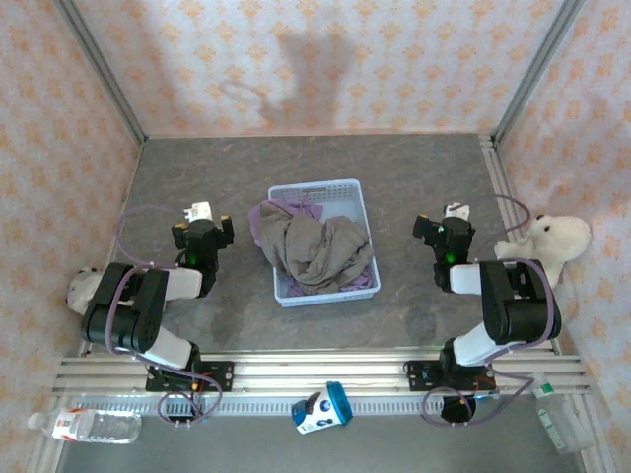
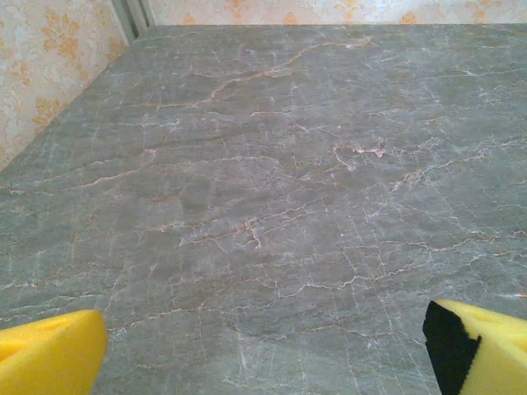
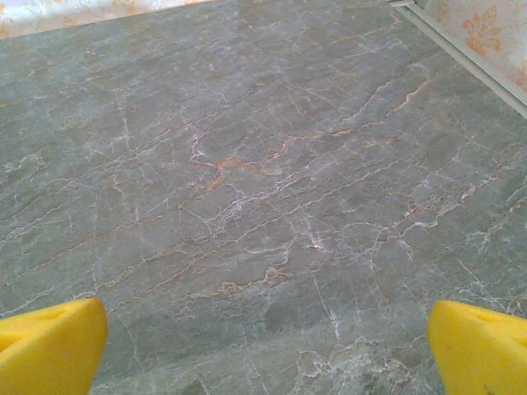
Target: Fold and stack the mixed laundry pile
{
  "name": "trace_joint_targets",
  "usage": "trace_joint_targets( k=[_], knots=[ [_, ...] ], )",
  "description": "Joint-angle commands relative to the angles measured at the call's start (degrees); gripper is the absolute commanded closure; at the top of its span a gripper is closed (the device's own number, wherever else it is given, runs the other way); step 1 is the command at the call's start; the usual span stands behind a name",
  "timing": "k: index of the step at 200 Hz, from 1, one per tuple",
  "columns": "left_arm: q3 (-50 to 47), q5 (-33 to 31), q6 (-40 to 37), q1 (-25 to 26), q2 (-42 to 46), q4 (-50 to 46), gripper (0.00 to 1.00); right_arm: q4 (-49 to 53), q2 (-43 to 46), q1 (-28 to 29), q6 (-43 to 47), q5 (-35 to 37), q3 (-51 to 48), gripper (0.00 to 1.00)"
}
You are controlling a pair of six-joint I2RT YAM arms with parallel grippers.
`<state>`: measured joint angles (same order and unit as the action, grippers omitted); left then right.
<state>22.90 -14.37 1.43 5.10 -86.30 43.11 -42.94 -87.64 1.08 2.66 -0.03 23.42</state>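
The laundry pile lies bunched in a light blue lattice basket (image 1: 360, 202) at the table's middle: a grey-olive garment (image 1: 317, 251) on top, a lavender-purple T-shirt (image 1: 268, 214) showing beneath and at the basket's left and front. My left gripper (image 1: 202, 219) rests left of the basket, well apart from it, open; its yellow fingertips (image 2: 49, 354) frame bare marble. To the basket's right, my right gripper (image 1: 449, 219) is open too, with yellow pads (image 3: 478, 350) wide apart over bare table. Neither holds anything.
A white plush toy (image 1: 552, 241) sits at the right wall and another (image 1: 84, 288) by the left arm. On the front rail lie a water bottle (image 1: 94, 426), a blue-and-white cup (image 1: 323, 409) and a second clear bottle (image 1: 562, 419). Wallpapered walls enclose the grey marble table (image 1: 197, 168).
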Motion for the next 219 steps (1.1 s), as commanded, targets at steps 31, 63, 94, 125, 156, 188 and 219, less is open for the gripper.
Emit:
trace_joint_targets(
  k=[31,63,94,125,156,188,219],
  knots=[
    [1.0,-1.3,-0.1,-0.7,0.7,0.3,0.0,-1.0,0.4,0.1,0.4,0.3,1.0,0.01],
    [1.0,-1.4,0.0,-0.6,0.7,0.3,0.0,-1.0,0.4,0.1,0.4,0.2,1.0,0.01],
    [1.0,-1.3,-0.1,-0.7,0.7,0.3,0.0,-1.0,0.4,0.1,0.4,0.2,1.0,0.01],
    [1.1,-1.3,0.0,-0.6,0.7,0.2,0.0,-0.8,0.4,0.1,0.4,0.3,1.1,0.01],
    [1.2,-1.2,0.1,-0.6,0.7,0.1,0.0,-0.9,0.5,0.1,0.4,0.1,1.0,0.01],
    [3.2,-3.4,0.5,-0.3,3.4,-5.4,0.0,7.5,5.5,0.7,1.1,1.1,3.9,0.01],
    [9.8,-3.0,3.7,-0.1,9.4,-24.2,0.0,32.9,13.4,3.3,-4.1,8.3,14.1,0.0]
  ],
)
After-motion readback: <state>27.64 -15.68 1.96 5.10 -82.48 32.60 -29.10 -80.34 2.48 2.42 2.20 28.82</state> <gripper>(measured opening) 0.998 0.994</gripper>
